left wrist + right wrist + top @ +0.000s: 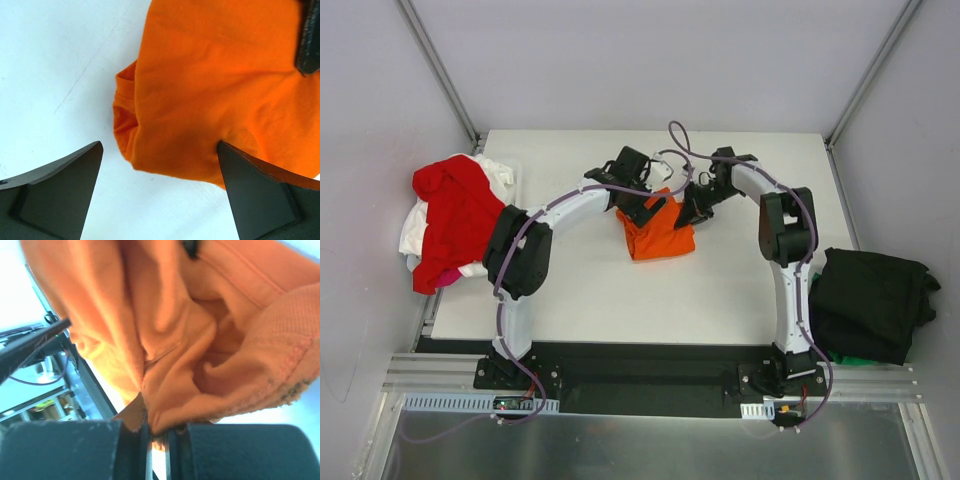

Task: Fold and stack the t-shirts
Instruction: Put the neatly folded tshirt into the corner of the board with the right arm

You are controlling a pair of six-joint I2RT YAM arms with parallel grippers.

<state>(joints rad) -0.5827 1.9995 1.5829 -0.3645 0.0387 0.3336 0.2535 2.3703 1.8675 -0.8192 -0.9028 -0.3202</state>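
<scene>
- Orange t-shirt [657, 238] [210, 90] [190, 340]: folded into a small, roughly rectangular packet near the middle of the white desk [720, 290], between the working ends of the two arms.
- Right pincer [692, 208] [157, 432]: clenched on a fold of the orange t-shirt. The wrist view shows the cloth nipped in the thin slit between its fingers.
- Left pincer [642, 207] [160, 145]: released, fingers spread wide over one rim of the orange t-shirt. Whether they touch the cloth cannot be told.
- Red t-shirt [455, 210]: draped over a white t-shirt [415, 235] at the desk's left edge.
- Black t-shirts [870, 300]: heaped at the right edge, beside the right arm.
</scene>
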